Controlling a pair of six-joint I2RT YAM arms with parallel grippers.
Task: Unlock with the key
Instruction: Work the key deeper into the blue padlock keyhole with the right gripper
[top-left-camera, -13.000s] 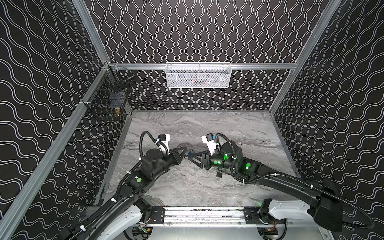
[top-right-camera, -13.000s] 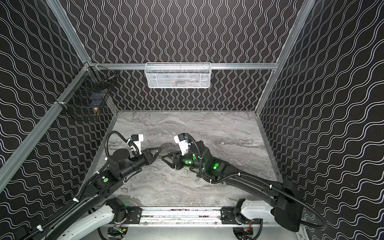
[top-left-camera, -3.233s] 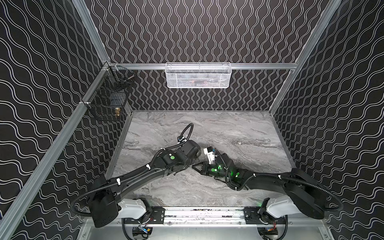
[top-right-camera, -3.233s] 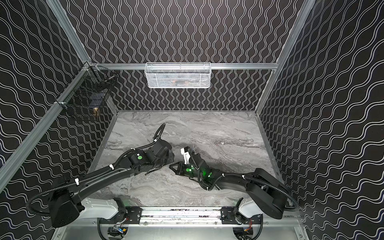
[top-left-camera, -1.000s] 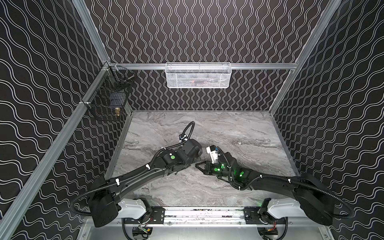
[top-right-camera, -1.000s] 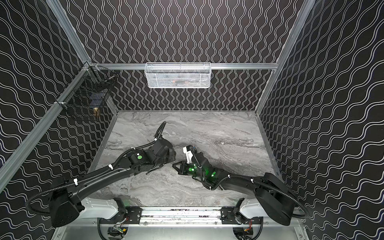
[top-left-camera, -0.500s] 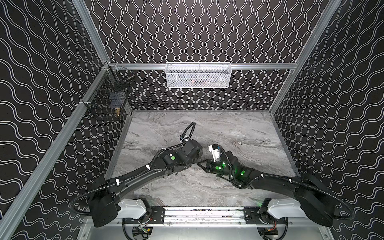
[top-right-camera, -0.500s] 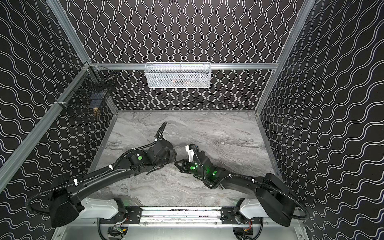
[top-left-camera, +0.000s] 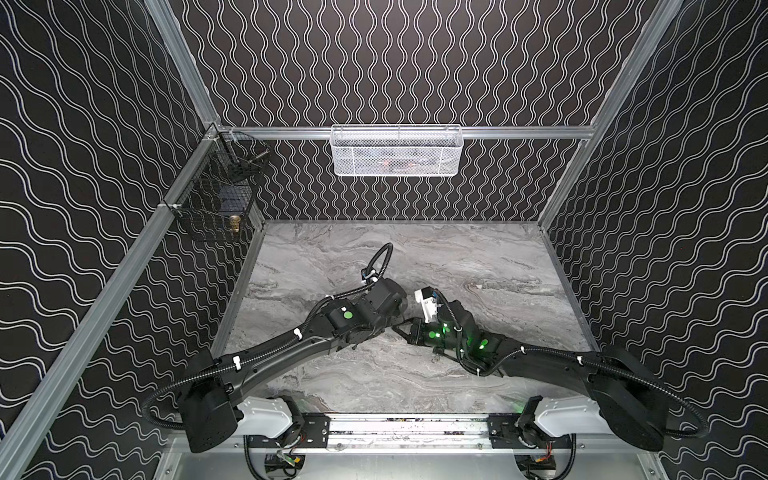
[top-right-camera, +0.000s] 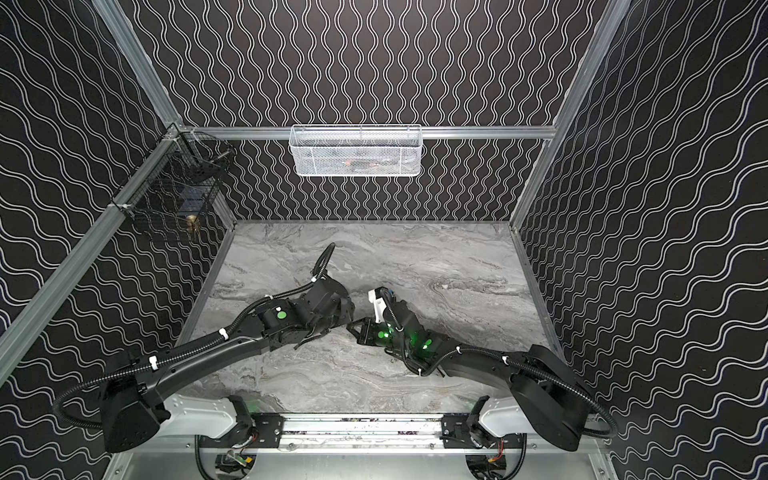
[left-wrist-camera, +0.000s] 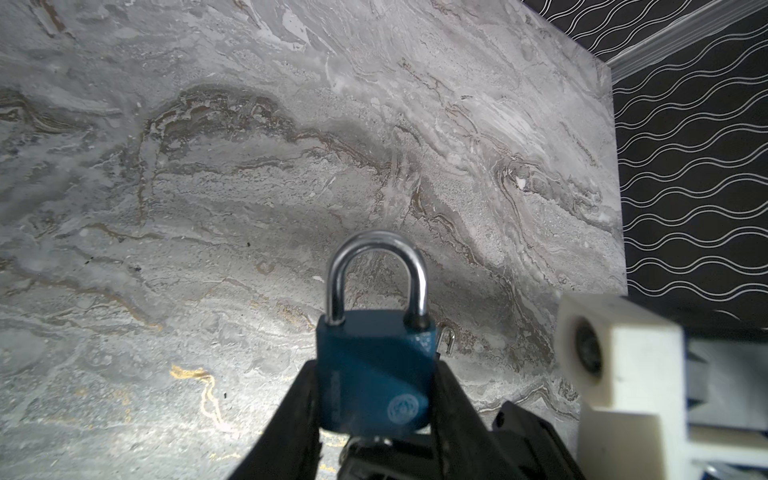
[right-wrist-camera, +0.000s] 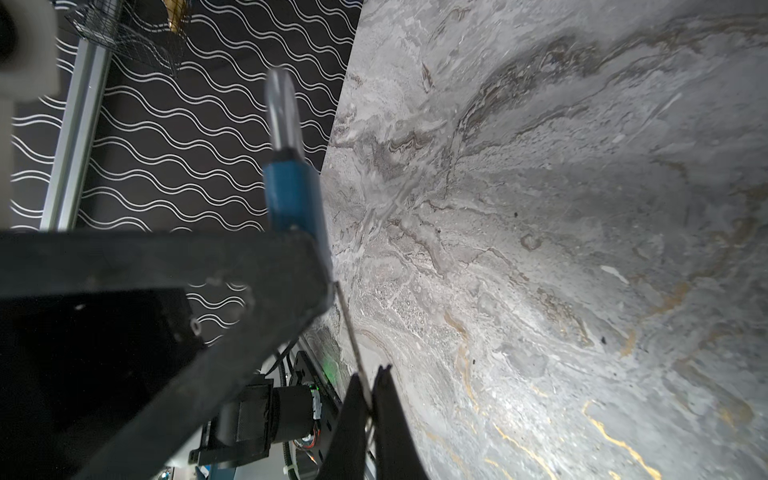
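In the left wrist view a blue padlock (left-wrist-camera: 370, 357) with a closed silver shackle (left-wrist-camera: 376, 245) sits upright between the fingers of my left gripper (left-wrist-camera: 376, 374), which is shut on its body. The right wrist view shows the padlock (right-wrist-camera: 291, 195) edge-on. My right gripper (right-wrist-camera: 370, 384) is shut on a thin key (right-wrist-camera: 351, 332) that points at the padlock's underside. The key's tip is hidden behind a left finger (right-wrist-camera: 249, 266). In both top views the left gripper (top-left-camera: 390, 326) and right gripper (top-left-camera: 404, 329) meet tip to tip over the table's middle. The padlock is hidden there.
A grey marble tabletop (top-left-camera: 478, 266) is boxed in by dark patterned walls. A white mesh basket (top-left-camera: 397, 151) hangs on the back wall. A black wire basket (top-left-camera: 216, 203) holding a brass item (top-left-camera: 235, 221) hangs on the left wall. A metal rail (top-left-camera: 407, 428) runs along the front.
The right gripper has come down and shut on the key. The left arm holds the padlock almost still.
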